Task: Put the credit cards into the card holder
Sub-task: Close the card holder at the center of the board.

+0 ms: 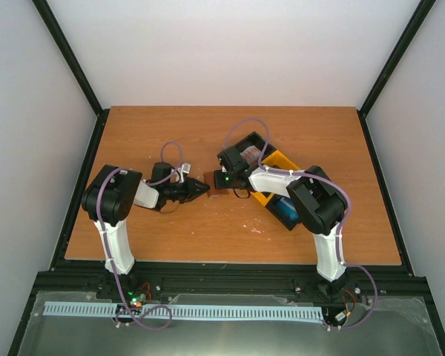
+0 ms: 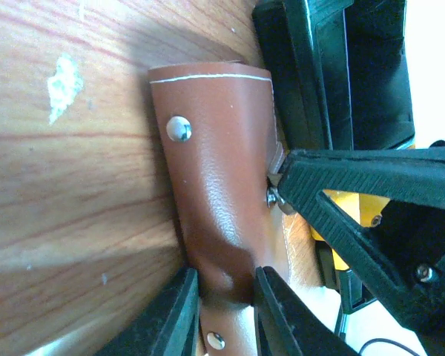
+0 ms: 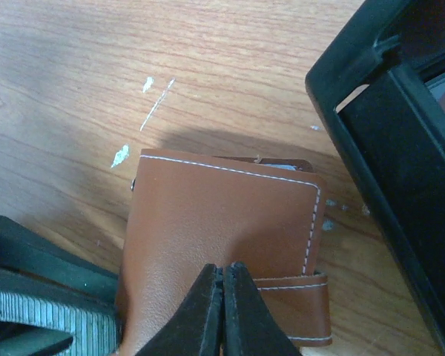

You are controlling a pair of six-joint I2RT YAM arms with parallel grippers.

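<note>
Though cropped, holder [image 2: 215,185] (seemingly) in left hand [image 2: 224,295]

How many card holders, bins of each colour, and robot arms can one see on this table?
Brown card holder: 1
Black bins: 2, the far black bin and the near black bin
Yellow bin: 1
Robot arms: 2, the left arm and the right arm
Total: 6

Brown stitched card holder [image 3: 215,215] lies folded on the table [image 3: 133,59] — red-and-white credit cards [image 1: 250,156] sit in a nearby bin [image 1: 246,138].
</note>
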